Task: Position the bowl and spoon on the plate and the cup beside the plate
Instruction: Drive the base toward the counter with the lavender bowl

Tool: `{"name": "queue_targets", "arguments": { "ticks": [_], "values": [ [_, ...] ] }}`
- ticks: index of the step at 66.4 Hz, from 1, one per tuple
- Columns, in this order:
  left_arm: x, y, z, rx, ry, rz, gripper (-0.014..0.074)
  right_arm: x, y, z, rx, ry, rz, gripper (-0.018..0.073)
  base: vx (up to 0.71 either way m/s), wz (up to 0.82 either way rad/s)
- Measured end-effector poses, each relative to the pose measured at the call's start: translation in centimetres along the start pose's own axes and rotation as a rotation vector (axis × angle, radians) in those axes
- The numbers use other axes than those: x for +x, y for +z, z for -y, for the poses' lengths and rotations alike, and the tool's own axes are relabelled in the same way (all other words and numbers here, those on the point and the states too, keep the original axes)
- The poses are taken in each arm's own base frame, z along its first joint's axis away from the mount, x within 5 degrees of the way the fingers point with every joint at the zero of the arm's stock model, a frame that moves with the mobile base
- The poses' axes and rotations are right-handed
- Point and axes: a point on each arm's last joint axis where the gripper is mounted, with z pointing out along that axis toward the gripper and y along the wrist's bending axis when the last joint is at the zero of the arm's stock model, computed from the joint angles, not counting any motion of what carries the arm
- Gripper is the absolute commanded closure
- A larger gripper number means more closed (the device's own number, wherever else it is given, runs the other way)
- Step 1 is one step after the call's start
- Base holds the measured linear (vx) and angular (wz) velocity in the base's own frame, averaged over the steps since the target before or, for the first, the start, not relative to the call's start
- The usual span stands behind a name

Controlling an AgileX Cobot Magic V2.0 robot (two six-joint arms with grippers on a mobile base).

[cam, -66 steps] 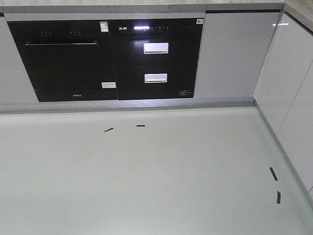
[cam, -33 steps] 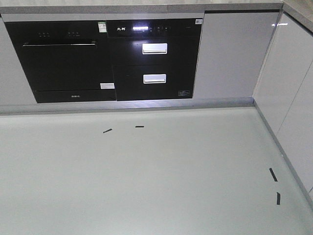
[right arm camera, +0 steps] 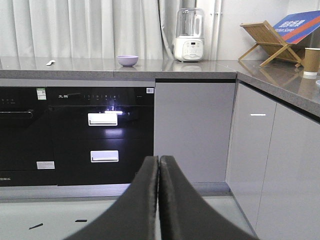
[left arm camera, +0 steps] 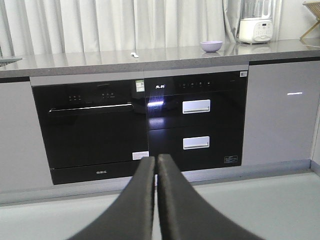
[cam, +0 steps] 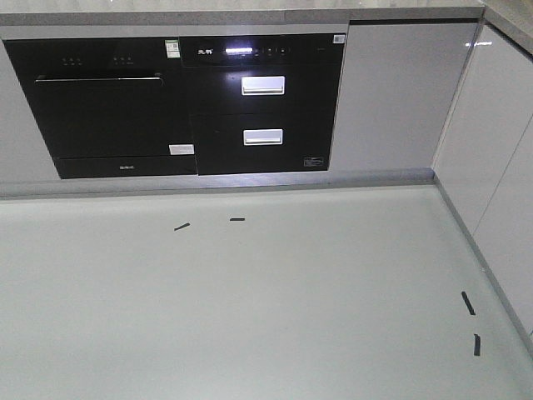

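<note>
Left end effector [left arm camera: 156,160]: closed, fingers pressed together with nothing between them, held high above the floor [cam: 275,308] and facing the cabinets.
Worktop [left arm camera: 75,63]: grey stone, running along the curtain [left arm camera: 100,25] and turning at the right corner toward the camera.
Spoon [left arm camera: 133,54]: lying flat on the long run, left of the middle, well apart from the bowl; also seen far left in the right wrist view [right arm camera: 50,62].
Oven [left arm camera: 90,127]: black glass front under the worktop, below the spoon.
Bowl [left arm camera: 211,46]: upright nearer the front edge of the long run, between spoon and blender; seen too at [right arm camera: 127,60].
Drawer unit [left arm camera: 196,122]: black, two white handles, lit display on top, just right of the oven.
Blender [right arm camera: 189,35]: white base and clear jug, near the back corner.
Rack [right arm camera: 267,35]: wooden, on the right run, propping a blue and orange board [right arm camera: 300,21].
Cup [right arm camera: 311,61]: upright on the right run, beside the rack on its near side, partly cut by the frame.
Tape marks [cam: 182,226]: short black strips on the floor, two near the cabinets, two near the right wall.
Right end effector [right arm camera: 158,160]: closed, fingers touching, empty, high over the floor.
</note>
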Motion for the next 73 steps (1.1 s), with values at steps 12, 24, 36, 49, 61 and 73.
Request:
{"name": "queue_targets", "arguments": {
  "ticks": [12,24,36,49,61,73],
  "values": [
    [0.0,0.0,0.0,0.0,0.0,0.0,0.0602,0.0,0.0,0.0,0.0,0.0,0.0,0.0561,0.04,0.06],
    [0.0,0.0,0.0,0.0,0.0,0.0,0.0602,0.0,0.0,0.0,0.0,0.0,0.0,0.0561,0.04,0.11],
    [0.0,0.0,0.0,0.0,0.0,0.0,0.0602,0.0,0.0,0.0,0.0,0.0,0.0,0.0561,0.05,0.13],
    [0.0,0.0,0.0,0.0,0.0,0.0,0.0602,0.0,0.0,0.0,0.0,0.0,0.0,0.0561,0.05,0.12],
    [0.0,0.0,0.0,0.0,0.0,0.0,0.0602,0.0,0.0,0.0,0.0,0.0,0.0,0.0561,0.05,0.05],
    [0.0,0.0,0.0,0.0,0.0,0.0,0.0602,0.0,0.0,0.0,0.0,0.0,0.0,0.0561,0.05,0.02]
  ]
}}
